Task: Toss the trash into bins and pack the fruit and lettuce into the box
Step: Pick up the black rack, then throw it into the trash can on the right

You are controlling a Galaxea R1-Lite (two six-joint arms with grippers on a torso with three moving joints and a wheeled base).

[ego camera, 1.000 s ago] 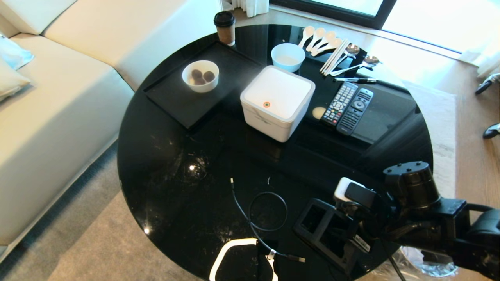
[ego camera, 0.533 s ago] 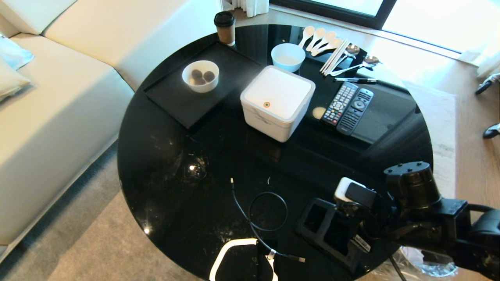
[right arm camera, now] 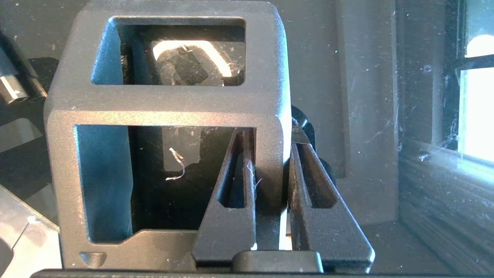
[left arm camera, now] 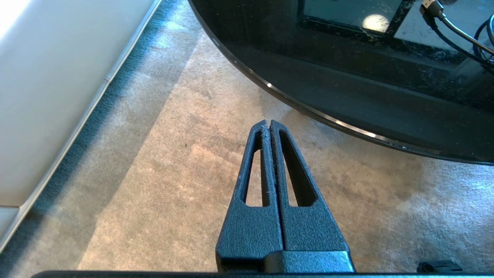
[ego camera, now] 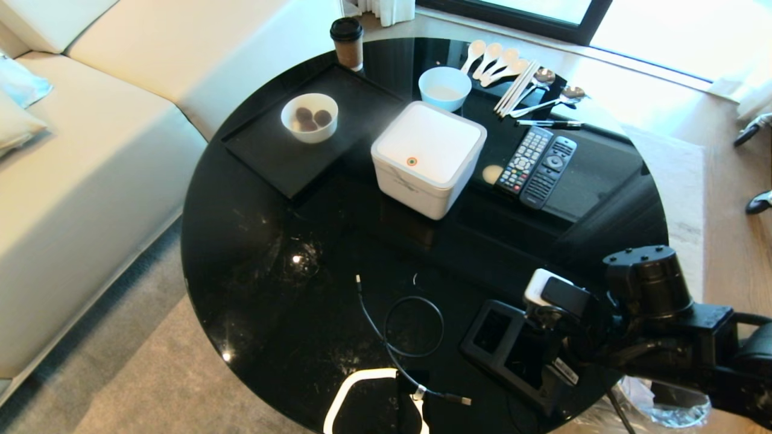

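Black frame at the surface's near edge is clenched by its wall in the right claw, a thin grip that could let it twist loose and fall.

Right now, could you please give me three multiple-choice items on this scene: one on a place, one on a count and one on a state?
1. Where does the white box stand?
A. On the bare table, between the black tray and the remotes
B. Inside the black tray
C. Stacked on the remotes

2. How many remotes lie on the table?
A. One
B. Two
C. Four

3. How is the right gripper?
A. Wide open above the white box
B. Shut on a remote
C. Shut on a bar of the black frame

Answers: 1 A, the head view shows it mid-table; 2 B, two lie side by side; 3 C, its fingers pinch the bar from both sides.
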